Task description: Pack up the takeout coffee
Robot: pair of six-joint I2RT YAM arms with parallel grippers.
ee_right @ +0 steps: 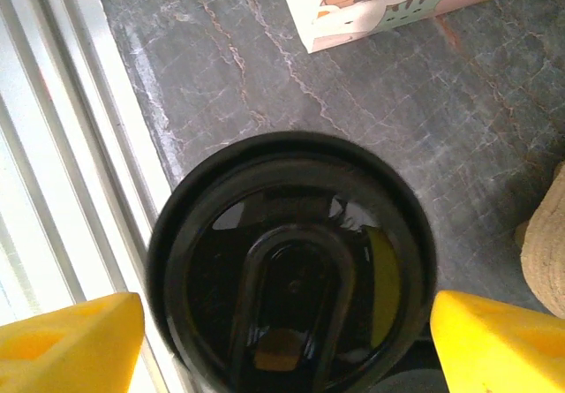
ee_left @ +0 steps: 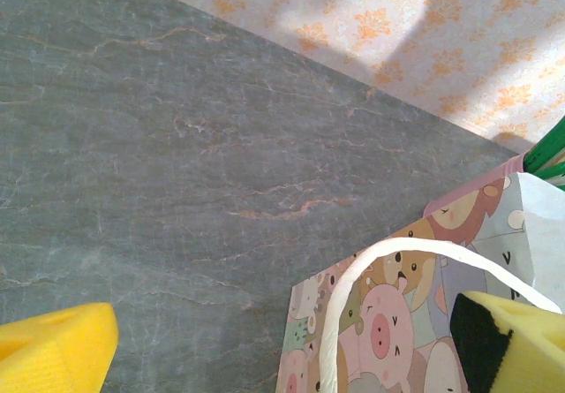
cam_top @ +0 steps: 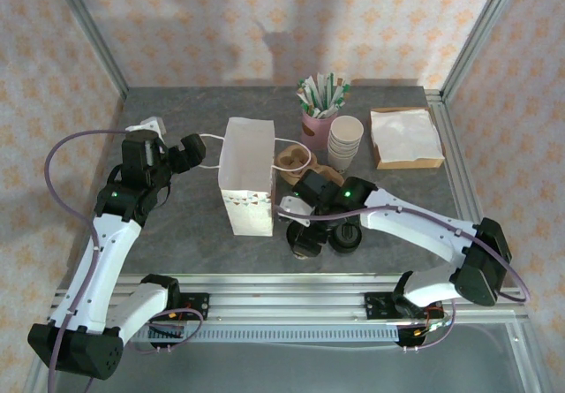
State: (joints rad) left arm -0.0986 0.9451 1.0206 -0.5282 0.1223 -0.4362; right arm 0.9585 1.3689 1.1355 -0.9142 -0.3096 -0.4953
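The coffee (ee_right: 291, 260) stands near the table's (cam_top: 185, 243) near edge, right of the bag (cam_top: 247, 185), with a second black disc (cam_top: 347, 238) just beside it. The right gripper (ee_right: 284, 322) hangs over it with jaws spread and one yellow pad on either side of the lid; whether the pads touch it cannot be told. The left gripper (ee_left: 282, 349) is wide open left of the bag, at its white handle (ee_left: 397, 246).

Stacked cream cups (cam_top: 345, 141) stand between a pink stick holder (cam_top: 315, 131) and napkins (cam_top: 404, 135).
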